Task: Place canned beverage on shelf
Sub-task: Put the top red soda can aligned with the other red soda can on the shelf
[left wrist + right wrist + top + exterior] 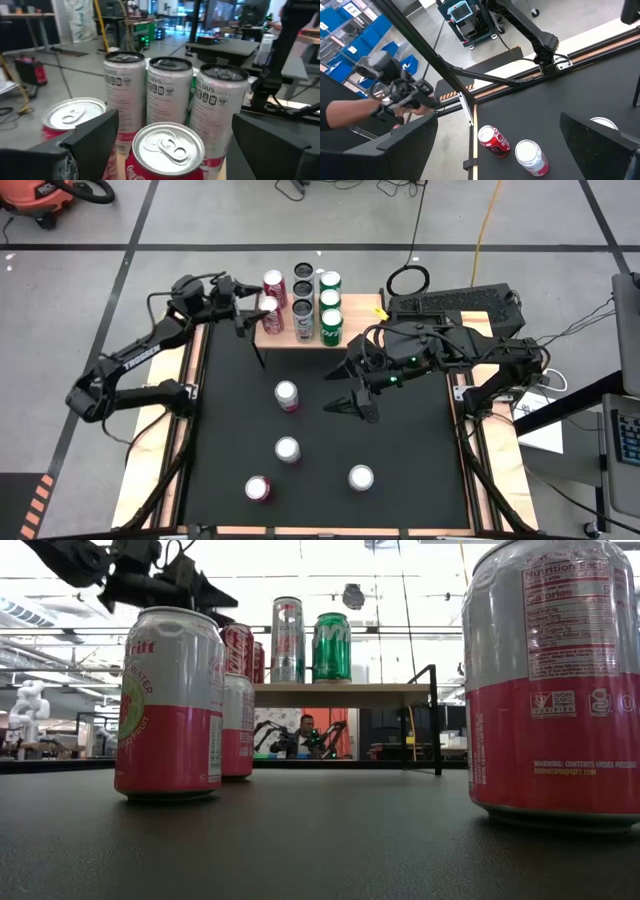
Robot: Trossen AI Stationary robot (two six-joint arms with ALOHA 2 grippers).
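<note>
From my seat, the shelf sits at the far edge of the counter, and most of its board is covered by cans. I count two red cans, three dark-topped cans and three green cans on it in the high view. My left pincer hangs at the shelf's left end with its fingers spread wide, one on each side of the near red can, not squeezing it. In the left wrist view that can shows part of a Coca-Cola script, cut off at the picture's edge. Behind it, tall white cans carry fine print I can't read. My right pincer hovers over the middle of the counter, fingers spread, holding nothing. Four more cans stand loose on the black mat. In the low view, the nearest one is cropped, though "Nutrition Facts" is legible.
</note>
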